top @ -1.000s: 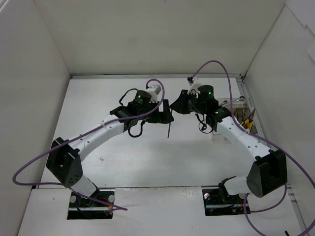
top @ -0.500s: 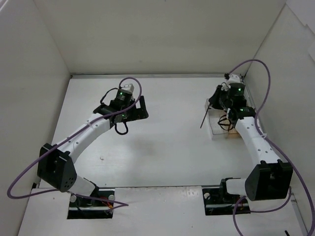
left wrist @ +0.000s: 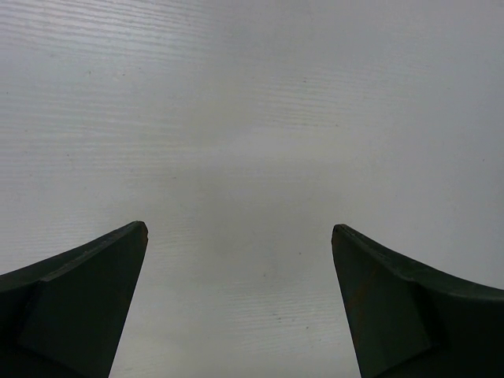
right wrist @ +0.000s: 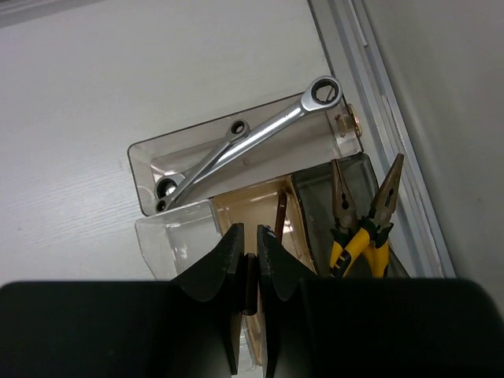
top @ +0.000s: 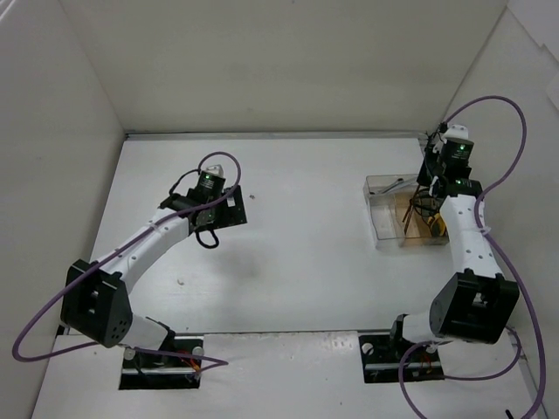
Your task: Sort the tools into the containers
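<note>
My right gripper (right wrist: 250, 231) is shut on a thin dark hex key (right wrist: 250, 277), which hangs over the middle tan-bottomed container (right wrist: 253, 206). Part of the key's shaft (right wrist: 279, 220) reaches down into that bin. Two silver wrenches (right wrist: 268, 134) lie in the far clear container (right wrist: 144, 161). The yellow-handled pliers (right wrist: 358, 240) rest in the container on the right. In the top view the right gripper (top: 426, 187) is above the cluster of containers (top: 389, 230) at the table's right edge. My left gripper (top: 229, 209) hovers open over bare table, its fingers (left wrist: 94, 291) wide apart with nothing between them.
The enclosure's right wall and a metal rail (right wrist: 370, 71) run close beside the containers. A tiny dark speck (top: 242, 195) lies by the left gripper and another (top: 181, 281) nearer the left arm's base. White walls close in the table on three sides.
The right arm has swung from the table's middle to the right, carrying the hex key over the containers. The left arm has drawn back to the left and its jaws opened fully.
</note>
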You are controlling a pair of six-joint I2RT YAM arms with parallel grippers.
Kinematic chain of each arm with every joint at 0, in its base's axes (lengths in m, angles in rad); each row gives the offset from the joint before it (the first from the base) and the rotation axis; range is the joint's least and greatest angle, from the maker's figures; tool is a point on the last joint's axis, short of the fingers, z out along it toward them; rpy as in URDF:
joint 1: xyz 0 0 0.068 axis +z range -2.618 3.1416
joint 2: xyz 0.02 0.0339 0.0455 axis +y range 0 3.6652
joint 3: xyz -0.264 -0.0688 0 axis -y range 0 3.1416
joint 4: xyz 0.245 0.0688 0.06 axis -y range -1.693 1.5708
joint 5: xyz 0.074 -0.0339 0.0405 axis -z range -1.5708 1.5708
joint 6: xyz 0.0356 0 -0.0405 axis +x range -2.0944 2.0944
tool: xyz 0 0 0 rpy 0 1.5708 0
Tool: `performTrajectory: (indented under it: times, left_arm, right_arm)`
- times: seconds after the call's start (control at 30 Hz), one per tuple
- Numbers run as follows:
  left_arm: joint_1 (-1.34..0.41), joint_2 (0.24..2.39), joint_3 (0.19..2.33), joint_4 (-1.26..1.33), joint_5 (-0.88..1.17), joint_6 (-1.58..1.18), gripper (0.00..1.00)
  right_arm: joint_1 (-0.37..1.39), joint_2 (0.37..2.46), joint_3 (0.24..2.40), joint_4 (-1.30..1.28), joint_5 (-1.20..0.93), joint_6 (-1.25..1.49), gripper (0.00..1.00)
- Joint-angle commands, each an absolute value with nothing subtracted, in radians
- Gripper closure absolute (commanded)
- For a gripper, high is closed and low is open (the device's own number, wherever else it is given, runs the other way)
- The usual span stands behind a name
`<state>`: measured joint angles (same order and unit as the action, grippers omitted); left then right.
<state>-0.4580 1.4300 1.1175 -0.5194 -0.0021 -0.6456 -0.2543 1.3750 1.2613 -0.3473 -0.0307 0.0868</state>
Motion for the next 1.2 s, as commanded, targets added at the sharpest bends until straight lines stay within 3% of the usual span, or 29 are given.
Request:
performTrajectory:
  times: [0.0, 1.17]
  left_arm:
    - [-0.448, 1.376, 1.129, -0.492, -0.028, -0.621, 0.0]
    - [-0.43, 1.336, 1.051, -0.468, 0.032, -0.606, 0.0]
  right_arm:
    - [-0.278, 1.411, 1.315, -0.321, 0.025, 0.041, 1.0]
    - [-0.298, 1.592, 1.195, -0.221, 0.008, 0.037, 1.0]
